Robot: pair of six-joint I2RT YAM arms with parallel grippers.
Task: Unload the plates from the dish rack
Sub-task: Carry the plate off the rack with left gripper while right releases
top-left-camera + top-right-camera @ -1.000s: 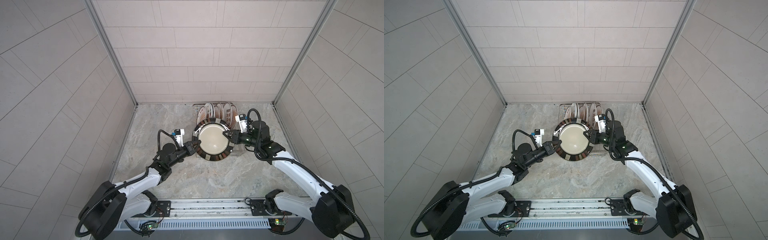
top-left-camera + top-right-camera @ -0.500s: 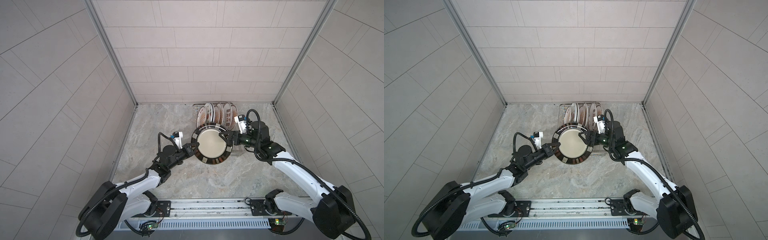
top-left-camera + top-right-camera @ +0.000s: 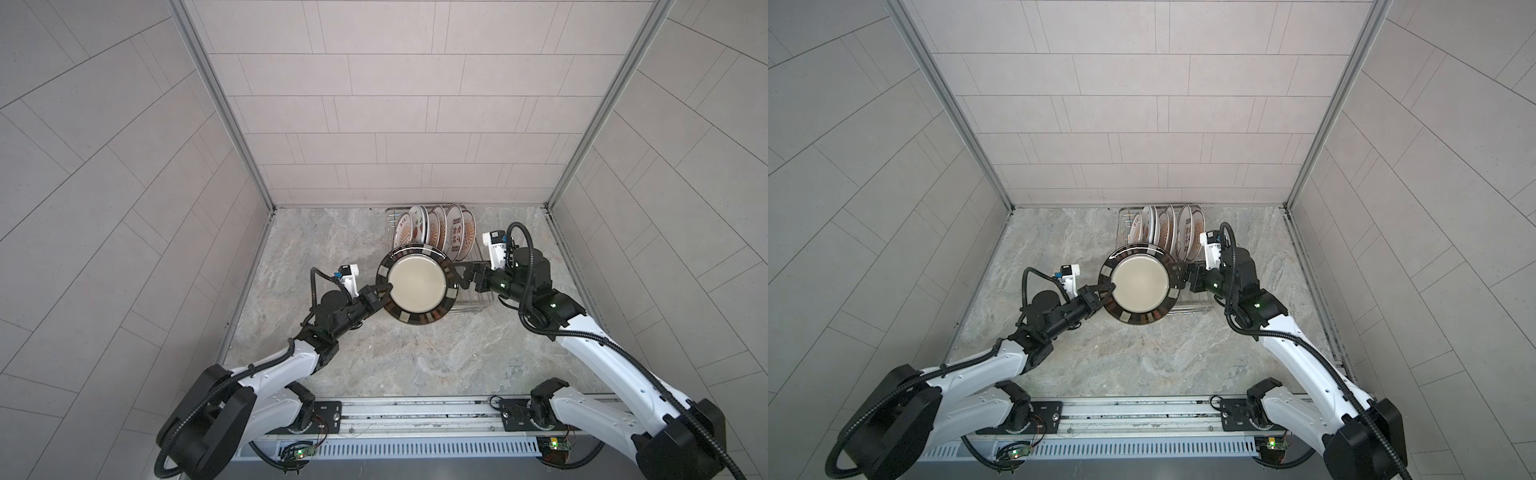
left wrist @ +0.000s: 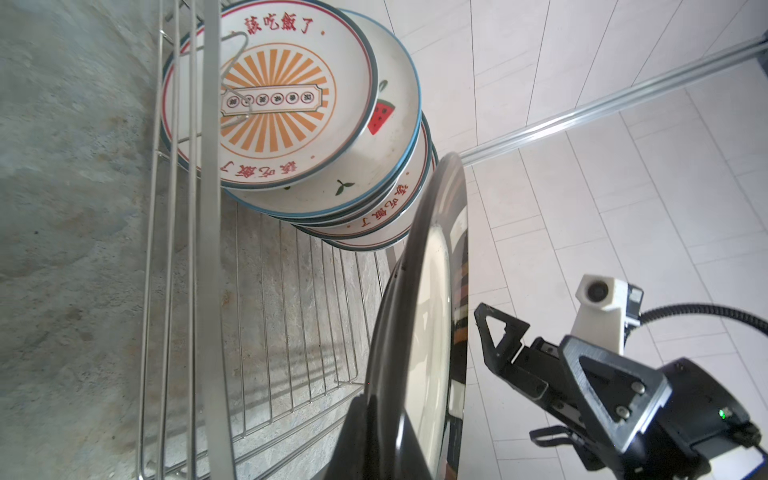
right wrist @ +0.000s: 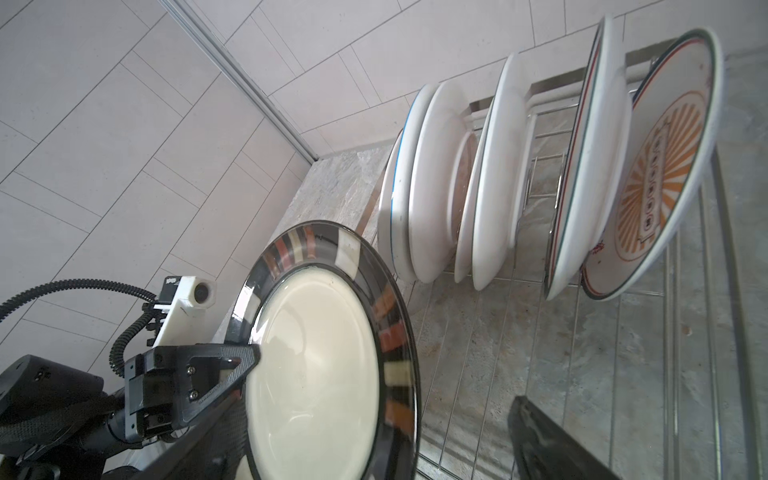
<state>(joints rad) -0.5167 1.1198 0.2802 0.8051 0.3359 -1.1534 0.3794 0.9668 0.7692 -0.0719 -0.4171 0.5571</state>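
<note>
The plate (image 3: 417, 286) clamped in my left claw (image 3: 384, 290) hides the dish rack's (image 3: 473, 305) near end from above.

Left gripper (image 3: 385, 291) pinched on left rim of dark-rimmed plate (image 3: 417, 289), cream centre up, over front of dish rack (image 3: 390, 224). Right gripper (image 3: 458, 277) spread wide, just beside plate's right rim. Patterned plates (image 3: 432, 226) upright in rack behind.

The tabletop (image 3: 374, 357) is a grey marbled stone surface enclosed by tiled walls. One silver wire dish rack (image 4: 270, 324) stands directly on it, at the far edge, right of centre.
</note>
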